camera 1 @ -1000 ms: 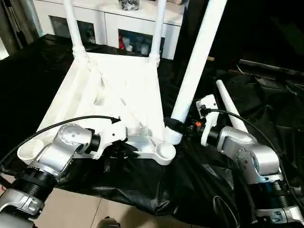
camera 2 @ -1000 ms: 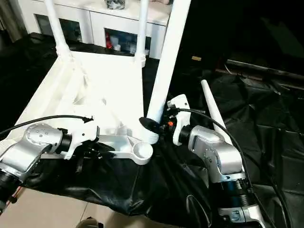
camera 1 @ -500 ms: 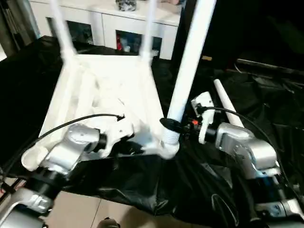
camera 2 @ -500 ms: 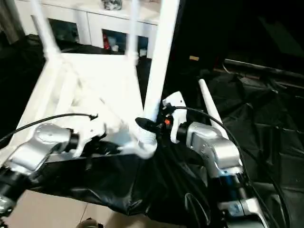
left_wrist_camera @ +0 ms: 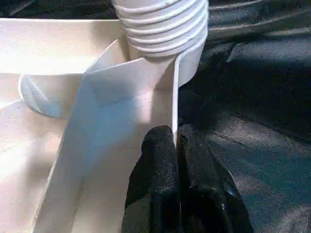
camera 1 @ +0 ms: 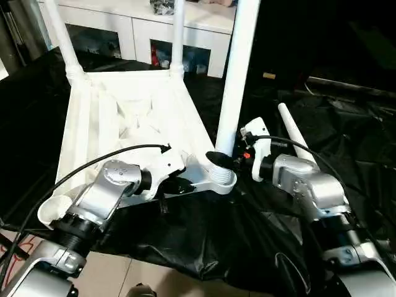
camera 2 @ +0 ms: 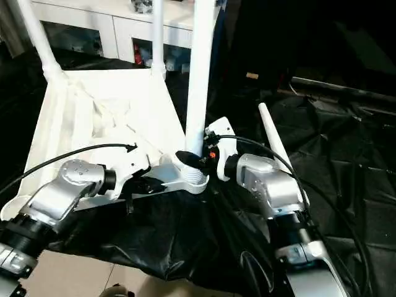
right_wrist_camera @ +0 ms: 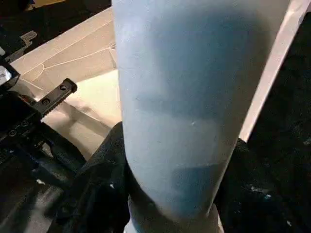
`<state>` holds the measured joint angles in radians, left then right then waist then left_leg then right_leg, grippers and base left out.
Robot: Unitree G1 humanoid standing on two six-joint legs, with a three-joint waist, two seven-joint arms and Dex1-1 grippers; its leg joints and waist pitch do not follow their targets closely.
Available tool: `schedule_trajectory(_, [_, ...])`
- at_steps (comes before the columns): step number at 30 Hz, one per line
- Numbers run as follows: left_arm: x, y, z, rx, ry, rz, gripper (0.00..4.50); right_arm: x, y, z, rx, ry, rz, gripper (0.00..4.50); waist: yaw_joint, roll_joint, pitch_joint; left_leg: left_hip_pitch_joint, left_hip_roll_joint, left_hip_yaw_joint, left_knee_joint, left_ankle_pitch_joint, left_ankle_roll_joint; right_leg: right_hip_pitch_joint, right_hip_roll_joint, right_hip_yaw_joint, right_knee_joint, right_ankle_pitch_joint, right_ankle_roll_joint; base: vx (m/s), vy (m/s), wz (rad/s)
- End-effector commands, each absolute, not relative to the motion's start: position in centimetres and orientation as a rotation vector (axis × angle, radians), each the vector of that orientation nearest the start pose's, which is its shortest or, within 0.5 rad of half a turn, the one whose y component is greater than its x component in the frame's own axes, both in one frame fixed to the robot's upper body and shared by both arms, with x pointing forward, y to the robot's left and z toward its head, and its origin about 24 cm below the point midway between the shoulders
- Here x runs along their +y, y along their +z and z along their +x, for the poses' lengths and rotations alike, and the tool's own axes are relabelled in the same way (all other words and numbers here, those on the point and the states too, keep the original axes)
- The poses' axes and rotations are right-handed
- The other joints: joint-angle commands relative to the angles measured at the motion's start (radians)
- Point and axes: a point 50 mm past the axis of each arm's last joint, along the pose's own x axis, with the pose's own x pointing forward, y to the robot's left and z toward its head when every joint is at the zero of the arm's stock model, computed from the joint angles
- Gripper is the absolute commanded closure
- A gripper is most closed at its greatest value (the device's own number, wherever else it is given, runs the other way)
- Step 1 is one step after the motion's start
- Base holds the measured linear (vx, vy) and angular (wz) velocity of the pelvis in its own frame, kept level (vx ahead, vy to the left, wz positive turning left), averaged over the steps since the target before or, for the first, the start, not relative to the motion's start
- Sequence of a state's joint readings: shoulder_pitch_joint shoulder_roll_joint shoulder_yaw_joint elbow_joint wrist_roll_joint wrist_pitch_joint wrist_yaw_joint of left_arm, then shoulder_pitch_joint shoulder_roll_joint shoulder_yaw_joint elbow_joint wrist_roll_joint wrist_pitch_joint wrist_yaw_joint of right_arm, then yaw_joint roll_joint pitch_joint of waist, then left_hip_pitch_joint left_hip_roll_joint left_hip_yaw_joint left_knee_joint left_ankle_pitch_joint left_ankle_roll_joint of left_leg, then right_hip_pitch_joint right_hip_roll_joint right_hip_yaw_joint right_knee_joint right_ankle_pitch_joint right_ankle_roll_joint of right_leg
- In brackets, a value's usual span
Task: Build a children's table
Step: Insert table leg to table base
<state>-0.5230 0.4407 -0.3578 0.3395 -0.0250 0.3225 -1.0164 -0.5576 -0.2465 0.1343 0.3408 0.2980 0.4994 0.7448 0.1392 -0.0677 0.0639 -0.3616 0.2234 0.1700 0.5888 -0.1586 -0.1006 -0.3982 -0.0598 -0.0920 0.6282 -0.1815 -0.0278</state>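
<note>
Seating third leg [camera 1: 236, 74] in near corner socket [camera 1: 221, 180]: your right gripper [camera 1: 230, 159] jaws clamp it; left gripper [left_wrist_camera: 176, 160] jaws pinch tabletop [camera 1: 133, 111] rim. Next, imo, twist it fully home, then fetch spare leg [camera 1: 296, 133].

No readable text, labels, brand marks, numbers or signs anywhere in these views.
</note>
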Motion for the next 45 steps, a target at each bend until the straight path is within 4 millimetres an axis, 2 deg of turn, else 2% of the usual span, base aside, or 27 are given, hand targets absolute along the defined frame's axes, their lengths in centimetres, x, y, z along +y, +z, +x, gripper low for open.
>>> schedule_trajectory(1, [13.7,6.0,31.3,0.494,-1.122,0.446,4.5,-11.2,8.2,33.3,0.338,0.901,0.045,2.62,-0.003,0.011,-0.069,0.014,0.013,-0.004,-0.068,-0.251,-0.035,0.043,-0.088,0.056,-0.096,-0.374,-0.089,0.0,0.0,0.0])
schedule_trajectory(5, [13.7,6.1,31.4,0.497,-1.121,0.445,4.5,-11.3,8.0,33.4,0.343,0.894,0.04,2.62,-0.004,0.012,-0.069,0.013,0.013,-0.004,-0.069,-0.256,-0.036,0.043,-0.087,0.056,-0.096,-0.372,-0.088,0.0,0.0,0.0])
schedule_trajectory(8, [13.9,6.1,31.7,0.508,-1.101,0.446,4.5,-11.7,7.6,33.4,0.35,0.877,0.044,2.62,-0.003,0.017,-0.07,0.015,0.012,-0.004,-0.069,-0.261,-0.037,0.042,-0.086,0.056,-0.096,-0.366,-0.092,0.0,0.0,0.0])
schedule_trajectory(10, [13.9,6.2,31.8,0.508,-1.097,0.446,4.5,-11.8,7.5,33.4,0.352,0.874,0.045,2.62,-0.003,0.015,-0.07,0.014,0.011,-0.004,-0.069,-0.264,-0.036,0.043,-0.087,0.055,-0.098,-0.373,-0.092,0.0,0.0,0.0])
schedule_trajectory(11, [14.0,6.2,32.0,0.508,-1.085,0.442,4.5,-12.0,7.4,33.3,0.354,0.868,0.051,2.62,-0.002,0.025,-0.07,0.015,0.011,-0.006,-0.069,-0.268,-0.039,0.044,-0.087,0.055,-0.096,-0.372,-0.093,0.0,0.0,0.0])
schedule_trajectory(12, [14.1,6.3,32.0,0.508,-1.081,0.441,4.5,-12.1,7.4,33.3,0.354,0.866,0.053,2.62,-0.004,0.019,-0.07,0.014,0.011,-0.005,-0.069,-0.271,-0.038,0.044,-0.085,0.055,-0.099,-0.371,-0.09,0.0,0.0,0.0])
schedule_trajectory(13, [14.2,6.3,32.1,0.509,-1.075,0.442,4.5,-12.2,7.4,33.2,0.355,0.863,0.057,2.62,-0.003,0.024,-0.071,0.015,0.011,-0.006,-0.069,-0.272,-0.039,0.044,-0.086,0.055,-0.098,-0.369,-0.093,0.0,0.0,0.0])
schedule_trajectory(14, [14.2,6.3,32.2,0.51,-1.072,0.443,4.5,-12.2,7.4,33.2,0.355,0.861,0.059,2.62,-0.006,0.021,-0.069,0.013,0.01,-0.006,-0.07,-0.275,-0.039,0.045,-0.085,0.055,-0.099,-0.373,-0.092,0.0,0.0,0.0])
schedule_trajectory(16, [14.4,6.4,32.3,0.51,-1.071,0.442,4.5,-12.4,7.5,33.2,0.352,0.859,0.063,2.62,-0.006,0.024,-0.07,0.014,0.01,-0.007,-0.07,-0.28,-0.041,0.046,-0.085,0.054,-0.099,-0.376,-0.091,0.0,0.0,0.0])
schedule_trajectory(18, [14.4,6.5,32.4,0.509,-1.074,0.44,4.5,-12.5,7.5,33.2,0.349,0.858,0.064,2.62,-0.007,0.021,-0.071,0.015,0.01,-0.007,-0.069,-0.28,-0.039,0.046,-0.085,0.054,-0.099,-0.369,-0.094,0.0,0.0,0.0])
schedule_trajectory(24, [13.8,6.8,31.9,0.473,-1.166,0.419,4.5,-12.6,7.0,33.5,0.339,0.822,0.085,2.62,-0.008,0.027,-0.072,0.017,0.012,-0.007,-0.069,-0.289,-0.039,0.043,-0.087,0.054,-0.098,-0.36,-0.111,0.0,0.0,0.0])
schedule_trajectory(27, [13.8,6.7,31.6,0.483,-1.177,0.416,4.5,-12.3,6.8,33.8,0.336,0.81,0.114,2.62,-0.01,0.023,-0.072,0.015,0.012,-0.006,-0.069,-0.281,-0.039,0.045,-0.085,0.055,-0.094,-0.331,-0.125,0.0,0.0,0.0])
schedule_trajectory(30, [13.9,6.7,31.6,0.485,-1.177,0.42,4.5,-12.1,6.8,34.0,0.33,0.806,0.146,2.62,-0.01,0.025,-0.072,0.015,0.013,-0.007,-0.07,-0.277,-0.041,0.046,-0.084,0.055,-0.089,-0.305,-0.136,0.0,0.0,0.0])
schedule_trajectory(33, [14.0,6.6,31.6,0.486,-1.177,0.421,4.5,-11.9,6.7,34.2,0.329,0.802,0.177,2.62,-0.014,0.025,-0.071,0.016,0.012,-0.006,-0.07,-0.289,-0.041,0.046,-0.086,0.055,-0.092,-0.328,-0.136,0.0,0.0,0.0])
schedule_trajectory(37, [14.2,6.7,31.7,0.486,-1.165,0.423,4.5,-12.2,5.9,33.6,0.348,0.836,0.22,2.62,-0.017,0.028,-0.07,0.018,0.013,-0.007,-0.07,-0.299,-0.038,0.045,-0.086,0.055,-0.096,-0.353,-0.126,0.0,0.0,0.0])
schedule_trajectory(42, [14.2,6.7,31.8,0.485,-1.157,0.424,4.5,-12.9,4.9,33.1,0.356,0.804,0.274,2.62,-0.015,0.028,-0.073,0.016,0.014,-0.006,-0.071,-0.28,-0.037,0.047,-0.085,0.055,-0.091,-0.302,-0.141,0.0,0.0,0.0])
schedule_trajectory(43, [14.2,6.7,31.9,0.483,-1.151,0.426,4.5,-13.5,4.1,32.7,0.373,0.775,0.29,2.62,-0.014,0.036,-0.073,0.016,0.013,-0.007,-0.07,-0.278,-0.038,0.047,-0.085,0.056,-0.089,-0.292,-0.146,0.0,0.0,0.0])
schedule_trajectory(44, [14.2,6.7,31.9,0.483,-1.151,0.426,4.5,-13.5,4.1,32.7,0.373,0.775,0.29,2.62,-0.015,0.034,-0.074,0.016,0.014,-0.006,-0.07,-0.279,-0.037,0.047,-0.085,0.056,-0.091,-0.285,-0.147,0.0,0.0,0.0])
schedule_trajectory(45, [14.2,6.8,31.9,0.482,-1.149,0.427,4.5,-13.8,3.4,32.4,0.382,0.758,0.307,2.62,-0.014,0.036,-0.073,0.016,0.013,-0.007,-0.07,-0.283,-0.037,0.048,-0.085,0.055,-0.089,-0.286,-0.151,0.0,0.0,0.0])
